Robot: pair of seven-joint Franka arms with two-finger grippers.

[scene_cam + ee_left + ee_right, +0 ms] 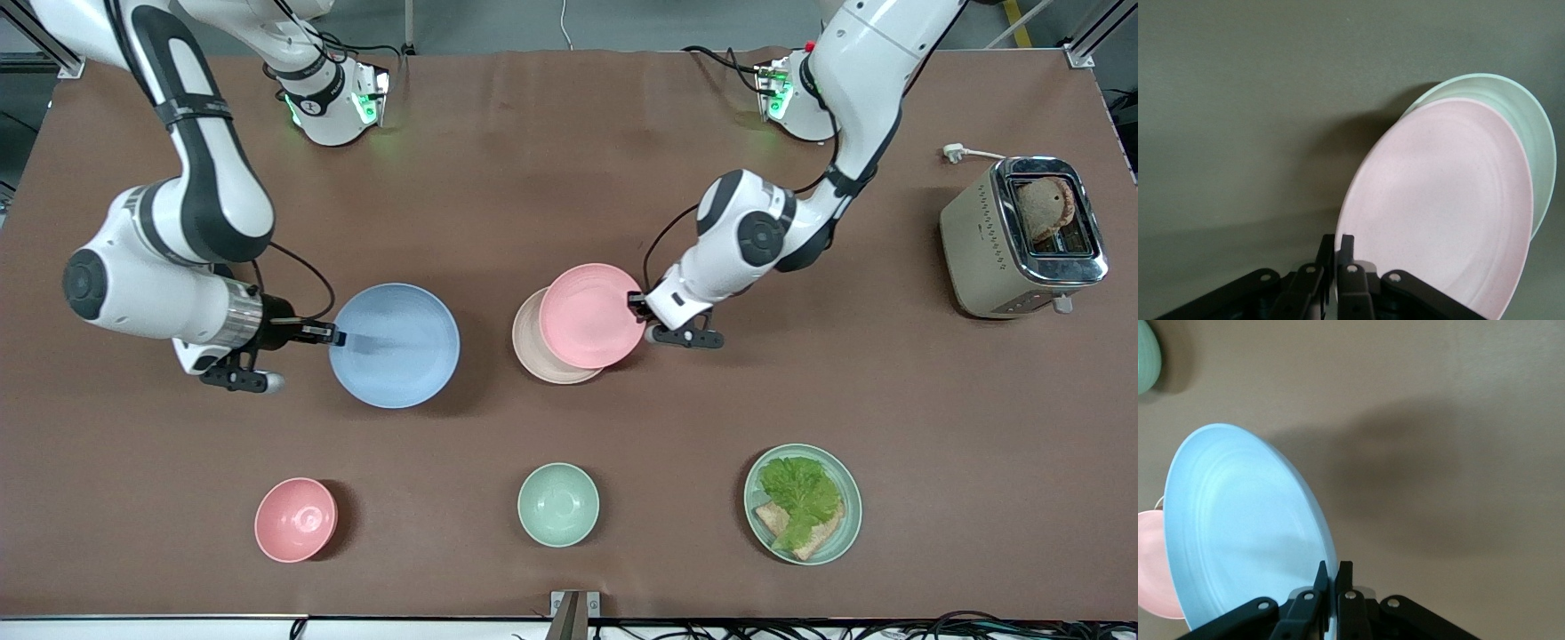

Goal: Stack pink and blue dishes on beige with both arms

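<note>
My left gripper [637, 305] is shut on the rim of the pale pink plate [591, 315]. It holds the plate partly over the beige plate [536, 354], shifted toward the left arm's end of the table. In the left wrist view, the pink plate [1445, 213] fills the space beside the left gripper [1338, 248], and the lower plate's rim [1535, 140] peeks out past it. My right gripper [331, 335] is shut on the rim of the light blue plate [394, 345], beside the beige plate toward the right arm's end. The right wrist view shows the blue plate [1245, 527] tilted in the right gripper [1333, 572].
Nearer the front camera stand a pink bowl [296, 519], a mint-green bowl [557, 504] and a mint-green plate [843, 524] with lettuce and bread. A toaster [978, 240] holding bread stands at the left arm's end.
</note>
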